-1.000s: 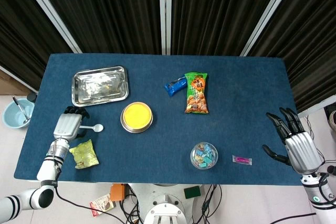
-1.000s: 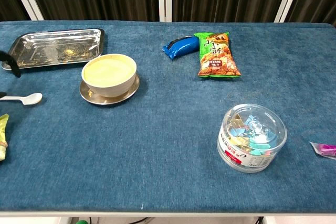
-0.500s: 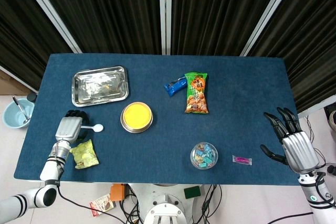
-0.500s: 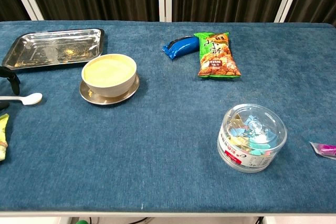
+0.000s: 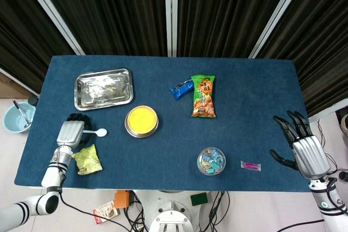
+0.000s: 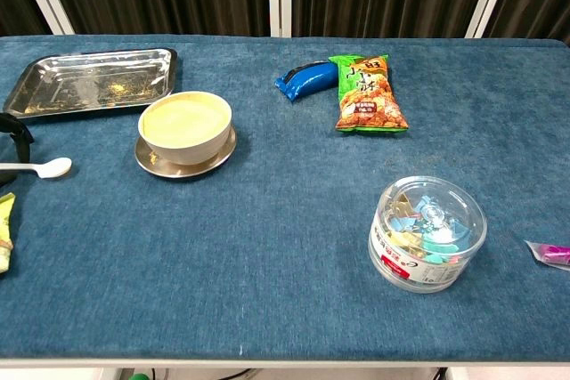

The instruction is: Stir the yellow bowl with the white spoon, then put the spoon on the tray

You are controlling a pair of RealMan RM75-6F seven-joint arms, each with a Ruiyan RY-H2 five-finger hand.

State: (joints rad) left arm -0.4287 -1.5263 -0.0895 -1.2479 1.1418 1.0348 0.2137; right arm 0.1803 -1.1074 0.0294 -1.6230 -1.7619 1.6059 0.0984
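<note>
The white spoon (image 5: 98,132) lies flat on the blue table, bowl end pointing right, left of the yellow bowl (image 5: 142,120). The bowl sits on a metal saucer and looks full and yellow inside. My left hand (image 5: 70,132) hovers over the spoon's handle end. In the chest view one dark finger (image 6: 14,129) curves above the spoon (image 6: 49,167) without touching it. The metal tray (image 5: 104,88) lies behind them at the far left. My right hand (image 5: 305,148) hovers over the table's right edge with fingers spread, holding nothing.
A crumpled yellow-green wrapper (image 5: 87,159) lies just in front of my left hand. A green snack bag (image 5: 203,95) and a blue packet (image 5: 181,88) sit mid-table. A clear round box (image 5: 211,161) and a small pink item (image 5: 250,165) lie near the front right.
My left hand has slid slightly toward the near edge and lower over the spoon handle. The right hand shifted a little. The spoon has not moved.
</note>
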